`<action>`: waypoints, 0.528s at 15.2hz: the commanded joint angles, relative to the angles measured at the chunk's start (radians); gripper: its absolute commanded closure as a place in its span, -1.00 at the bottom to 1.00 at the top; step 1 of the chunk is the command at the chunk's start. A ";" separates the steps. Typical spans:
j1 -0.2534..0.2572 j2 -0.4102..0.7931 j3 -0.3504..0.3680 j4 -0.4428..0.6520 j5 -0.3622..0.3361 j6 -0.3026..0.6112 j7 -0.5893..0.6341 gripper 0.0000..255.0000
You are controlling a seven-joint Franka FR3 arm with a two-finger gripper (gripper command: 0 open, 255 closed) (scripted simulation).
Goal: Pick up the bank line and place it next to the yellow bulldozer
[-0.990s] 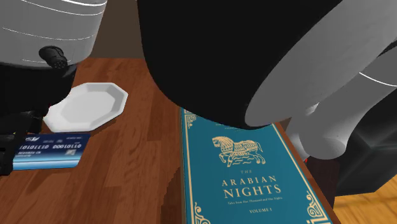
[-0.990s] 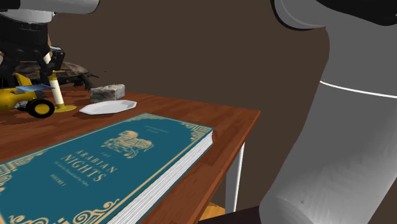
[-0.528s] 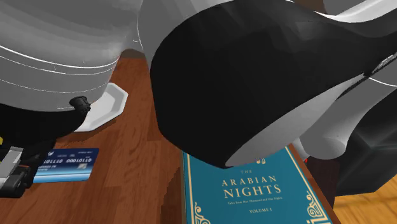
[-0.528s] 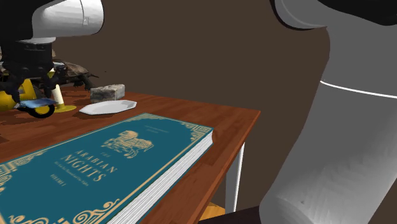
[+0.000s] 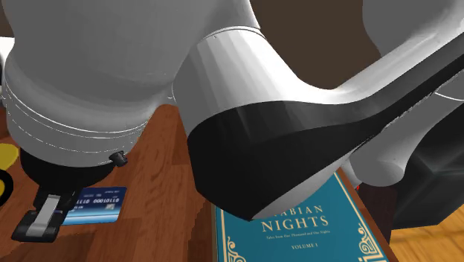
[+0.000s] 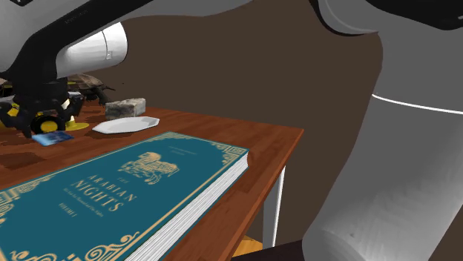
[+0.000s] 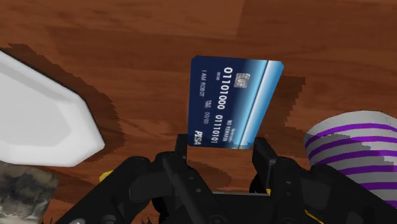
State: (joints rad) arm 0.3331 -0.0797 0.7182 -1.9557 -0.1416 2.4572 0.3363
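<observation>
The bank card (image 7: 232,105) is blue with white digits and a chip. My gripper (image 7: 221,149) is shut on it, one black finger on each side of its near end. In the shoulder view the card (image 5: 97,205) sits low over the wooden table beside one black finger (image 5: 41,222). In the second exterior view the card (image 6: 52,138) is down at the tabletop under the gripper (image 6: 46,124), just in front of the yellow bulldozer (image 6: 9,113) and its black wheel. I cannot tell whether the card touches the wood.
A white octagonal plate (image 6: 125,124) and a grey stone block (image 6: 125,108) lie close beside the gripper. A white rounded thing with purple stripes (image 7: 350,146) sits by the card's other side. A big teal book (image 6: 111,193) covers the near table; the table edge (image 6: 286,144) is beyond it.
The gripper has come down with the card, from hanging in the air beside the bulldozer to the tabletop. The arm now hides the plate in the shoulder view.
</observation>
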 commanded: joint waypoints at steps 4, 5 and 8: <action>-0.002 0.015 0.006 -0.053 -0.030 0.063 0.029 1.00; -0.003 0.019 0.007 -0.063 -0.037 0.075 0.035 1.00; -0.003 0.022 0.008 -0.070 -0.043 0.084 0.040 1.00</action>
State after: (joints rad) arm 0.3300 -0.0585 0.7261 -2.0236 -0.1834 2.5385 0.3753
